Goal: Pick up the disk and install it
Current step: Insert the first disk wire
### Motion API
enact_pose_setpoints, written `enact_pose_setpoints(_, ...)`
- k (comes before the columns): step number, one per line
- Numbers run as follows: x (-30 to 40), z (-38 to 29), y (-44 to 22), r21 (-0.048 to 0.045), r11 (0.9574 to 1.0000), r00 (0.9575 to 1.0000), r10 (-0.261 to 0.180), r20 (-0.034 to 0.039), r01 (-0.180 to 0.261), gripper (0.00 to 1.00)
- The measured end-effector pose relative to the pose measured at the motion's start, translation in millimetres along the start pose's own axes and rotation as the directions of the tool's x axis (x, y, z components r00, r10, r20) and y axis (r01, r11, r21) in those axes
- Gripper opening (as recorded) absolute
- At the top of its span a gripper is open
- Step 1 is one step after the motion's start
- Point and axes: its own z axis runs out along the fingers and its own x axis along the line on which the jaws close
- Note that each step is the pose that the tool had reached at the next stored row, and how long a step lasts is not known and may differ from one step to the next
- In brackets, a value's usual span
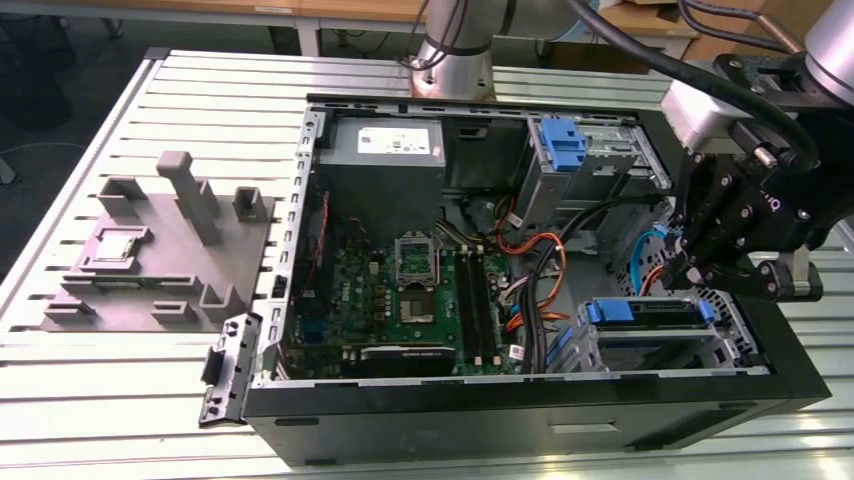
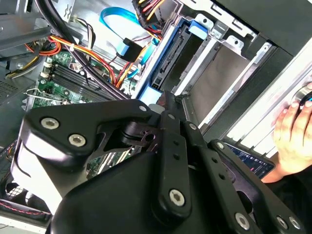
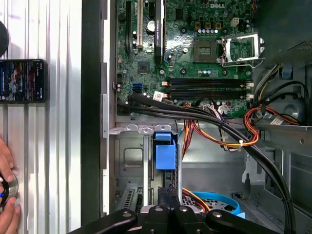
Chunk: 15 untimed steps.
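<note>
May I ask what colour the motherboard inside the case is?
Green; the motherboard shows best in the first wrist view.

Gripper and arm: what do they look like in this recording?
The gripper is matte black, built of flat hinged links with rounded ends joined by silver bolts. In the exterior view the arm is a silver-grey tube, a pale grey block sits by the gripper, and thick black cables run towards it. A small pale marking shows on the gripper's side.

Ribbed metal table, matt black case
</note>
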Motion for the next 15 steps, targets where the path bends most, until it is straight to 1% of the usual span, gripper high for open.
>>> enact_pose_setpoints(6,0.0,-0.1,0.0,0.0,1.0,1.0,-0.002,-0.0001,0.002,0.1)
enact_pose_setpoints(8,0.0,0.2,0.0,-0.0005,0.9995,0.9995,-0.032,-0.0004,0.032,0.1)
enact_pose_setpoints(11,0.0,0.7,0.0,-0.0012,0.9967,0.9967,-0.082,-0.0006,0.082,0.1)
enact_pose_setpoints(13,0.0,0.9,-1.8,-0.0012,0.9964,0.9964,-0.085,-0.0005,0.085,0.1)
enact_pose_setpoints(15,-0.1,0.9,-5.1,-0.0013,0.9964,0.9964,-0.085,-0.0005,0.085,0.1)
